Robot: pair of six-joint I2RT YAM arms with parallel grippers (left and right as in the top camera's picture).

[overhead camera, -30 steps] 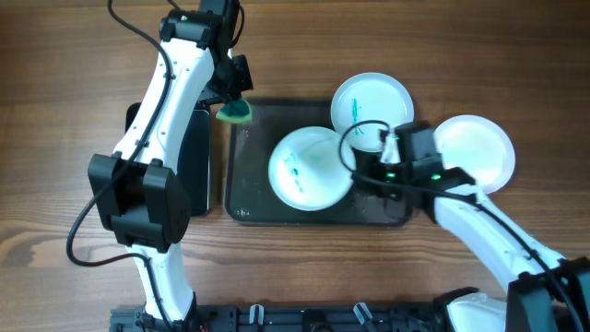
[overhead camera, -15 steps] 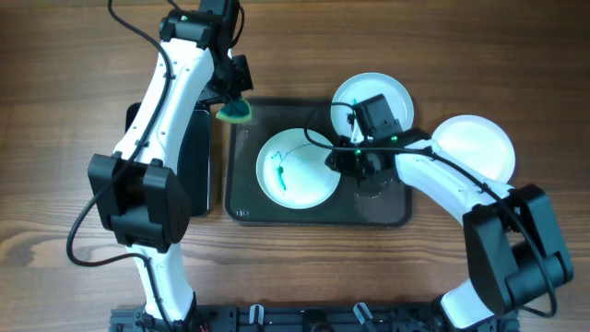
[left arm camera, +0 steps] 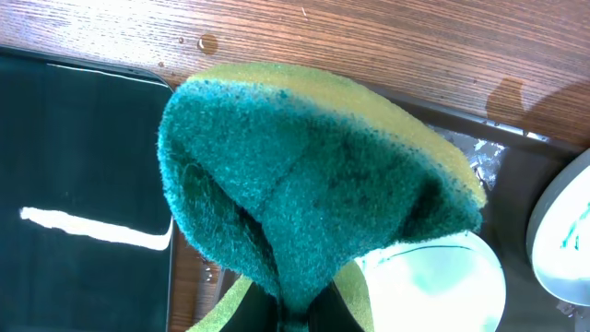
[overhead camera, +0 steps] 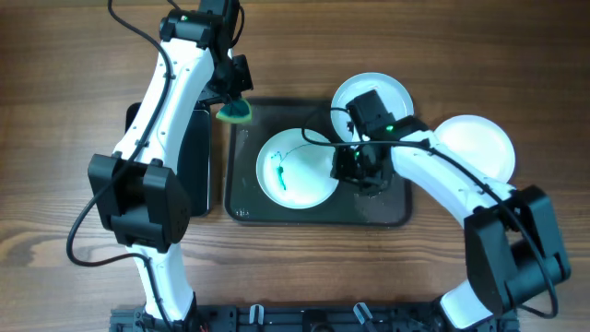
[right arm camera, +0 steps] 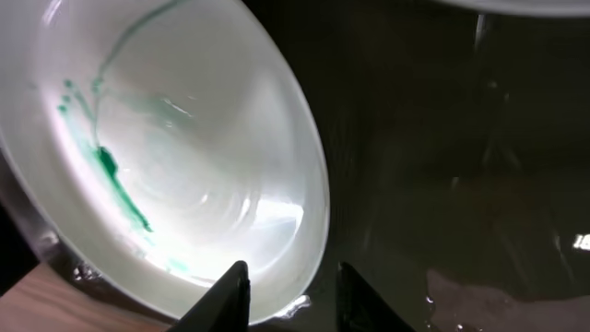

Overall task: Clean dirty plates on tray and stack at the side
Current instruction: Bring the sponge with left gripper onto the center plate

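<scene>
A pale plate [overhead camera: 295, 168] with teal-green streaks lies in the middle of the dark tray [overhead camera: 244, 198]. My right gripper [overhead camera: 355, 171] is open at its right rim. In the right wrist view the gripper [right arm camera: 290, 295] straddles the rim of the plate [right arm camera: 166, 138], one finger over the plate and one over the tray [right arm camera: 461, 138]. A second streaked plate [overhead camera: 371, 97] sits at the tray's back right edge. A clean plate [overhead camera: 475, 148] lies on the table to the right. My left gripper [overhead camera: 235, 109] is shut on a green and yellow sponge [left arm camera: 313, 175] above the tray's back left corner.
A narrow black tray [overhead camera: 189, 161] lies left of the big tray, under my left arm, and shows in the left wrist view [left arm camera: 83, 166]. Water drops lie on the big tray's right half [right arm camera: 498, 277]. Wooden table [overhead camera: 55, 138] surrounds everything.
The middle plate has shifted a little left and lies flat on the tray. My right arm has moved slightly left at the plate's rim. The left arm has not moved.
</scene>
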